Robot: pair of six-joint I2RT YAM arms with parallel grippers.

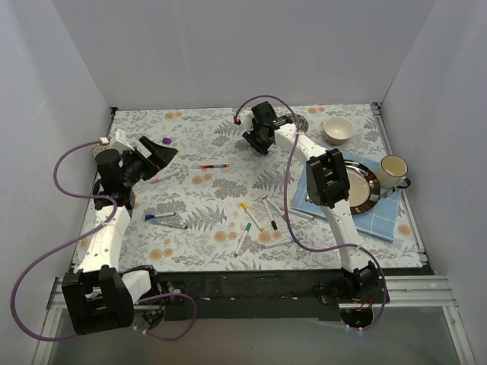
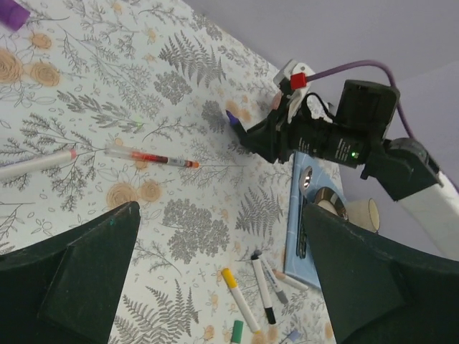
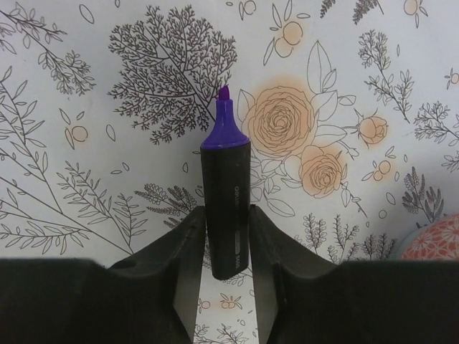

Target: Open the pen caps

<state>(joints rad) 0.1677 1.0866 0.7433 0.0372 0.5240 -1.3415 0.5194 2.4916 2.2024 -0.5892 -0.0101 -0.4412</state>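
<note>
Overhead view of a desk [image 1: 228, 251] covered in a fern and rose print, with two robot arms mounted at the bottom edge.

The left arm [image 1: 106, 228] reaches up the left side. In its wrist view its jaws stand wide apart with nothing between them. A loose purple cap [image 2: 11, 13] lies on the desk in the upper left corner of that view. In the overhead view it sits just above the left jaws.

The right arm [image 1: 335, 198] stretches to the upper middle of the overhead frame. Its jaws are clamped on the black barrel of a purple highlighter [image 3: 226, 208]. The highlighter's bare purple tip points to the top of the right wrist view, with no cap on it.

A red pen [image 2: 150, 158] lies on the desk between the two sets of jaws. Left of it in the left wrist view is a white pen with a pink cap [image 2: 72, 153].

Near the bottom middle of that view lie more white pens, one with a yellow cap [image 2: 228, 276], one with a black cap [image 2: 270, 315] and one with a green cap [image 2: 237, 331]. In the overhead view a pen with a blue cap [image 1: 149, 217] lies at centre left.

At the right of the overhead frame are a cream bowl [image 1: 338, 129], a metal plate [image 1: 369, 190] on a blue tiled mat [image 1: 384, 220], and a mug [image 1: 393, 171].
</note>
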